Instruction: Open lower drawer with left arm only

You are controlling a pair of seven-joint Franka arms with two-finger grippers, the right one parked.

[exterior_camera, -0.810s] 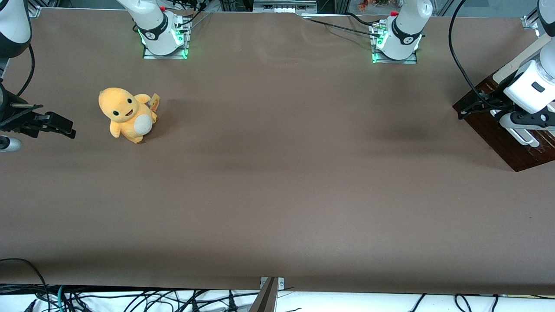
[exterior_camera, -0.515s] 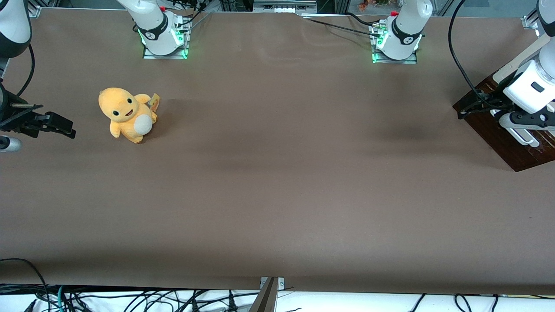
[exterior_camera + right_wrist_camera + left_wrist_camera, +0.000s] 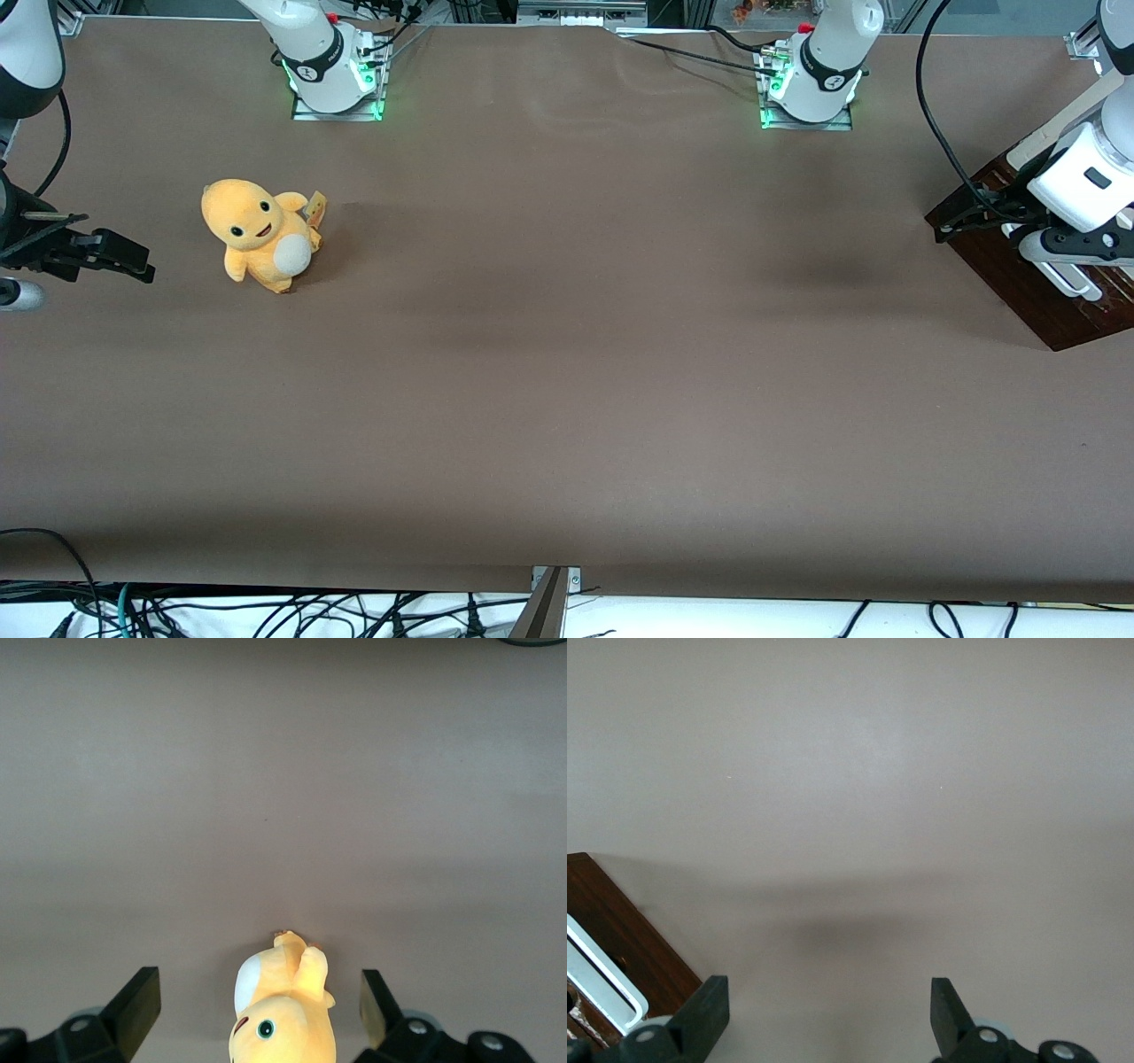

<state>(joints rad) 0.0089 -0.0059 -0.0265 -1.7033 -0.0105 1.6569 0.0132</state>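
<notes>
Compared with the earlier front frames: unchanged. Left arm (image 3: 1085, 168) has not moved; plush toy (image 3: 259, 234) in the same spot.

Claw (image 3: 828, 1014): fingers (image 3: 700, 1014) set wide apart, nothing between them, only bare desk surface in the gap. Positioned at the working arm's end of the desk, high above the desk, to the side of the lower drawer (image 3: 1032, 275) and its handle (image 3: 1072, 282).

Lower drawer: at the working arm's end of the desk, angled to the desk edge. Partly hidden under the arm in the front view. Open or closed: cannot tell.

View differences:
- Front view: whole desk, white arm housing with dark joint cover, looping black cable (image 3: 930, 106), drawer front as a dark slanted panel.
- Left wrist view: drawer corner (image 3: 620, 948) and a rounded end of the handle (image 3: 598, 979) at the left edge, next to one finger in the picture; finger spacing readable here only.
- Right wrist view: plush toy (image 3: 283, 1010) alone, seen from above on plain desk surface.

Materials and shapes:
- Drawer front: dark brown glossy wood, visible grain, sharp corner.
- Handle: long white-silver bar, rounded end.
- Desk: matte brown covering, faint creases.
- Plush toy: soft yellow-orange fabric, pale round belly, black eyes.
- Fingers: black, blocky, wedge-shaped tips.
</notes>
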